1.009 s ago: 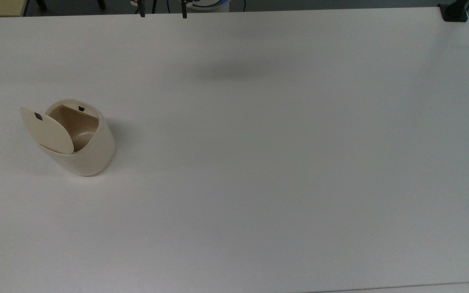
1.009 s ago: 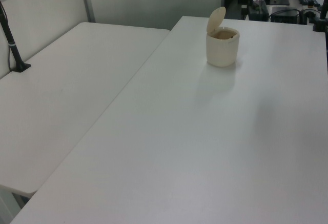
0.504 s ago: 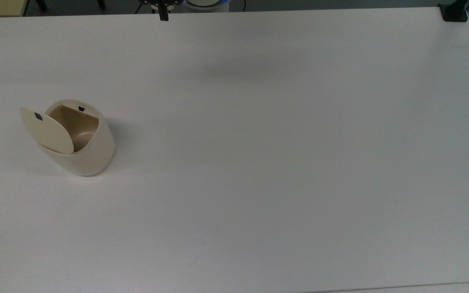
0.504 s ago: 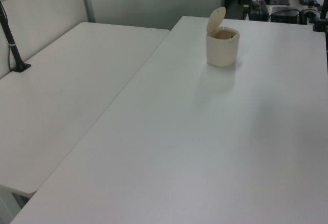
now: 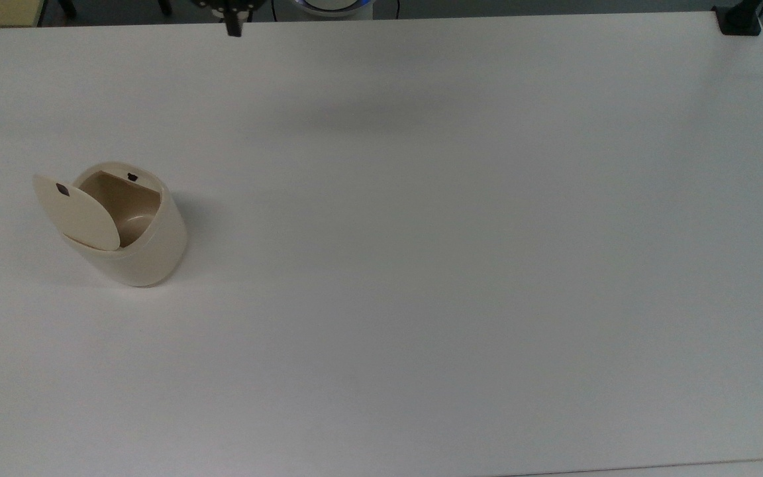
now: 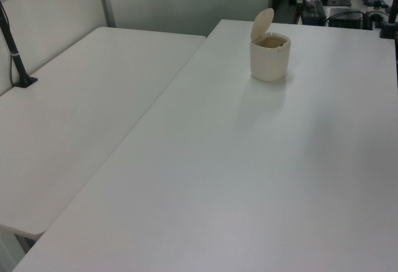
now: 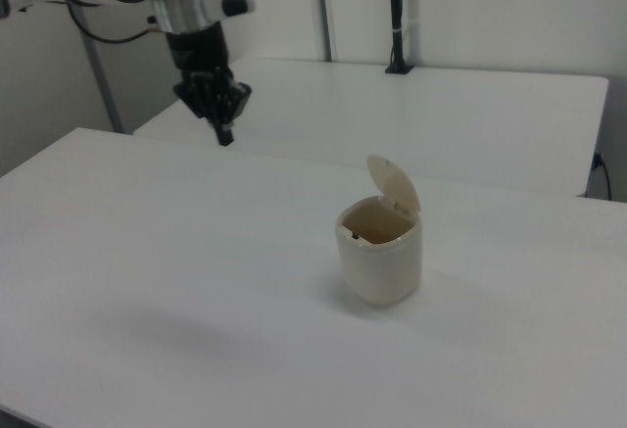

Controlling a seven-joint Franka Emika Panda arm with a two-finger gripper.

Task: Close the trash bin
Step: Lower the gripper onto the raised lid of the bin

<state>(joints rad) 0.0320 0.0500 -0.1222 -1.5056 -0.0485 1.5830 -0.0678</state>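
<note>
Looking across the top view from its left, you find the trash bin point(image 5: 131, 228) standing upright on the white tabletop point(image 5: 461, 252), near the top view's left edge and about midway between the far and near edges. Its flat lid point(image 5: 77, 212) is swung up and leans out toward the top view's left, so the tan-brown inside is open to you. A small black tab point(image 5: 62, 189) sits near the lid's free end, and a matching dark catch point(image 5: 132, 177) sits on the inner rim at the far side. No brand, label or writing can be read on the bin.

Moving right along the far edge of the tabletop, you see the gripper point(image 5: 232, 28) hanging at that edge, well apart from the bin and touching nothing. Its fingers appear pressed together into one dark tip with nothing between them. Farther right, a black clamp point(image 5: 739, 20) sits at the far right corner.

In the left view the bin point(image 6: 270, 56) stands toward the far end of the tabletop, lid point(image 6: 262, 24) raised.

In the right view the gripper point(image 7: 225, 134) points downward above the tabletop at the right view's left, while the bin point(image 7: 380, 252) stands to its right with the lid point(image 7: 394, 185) tilted up and back.
</note>
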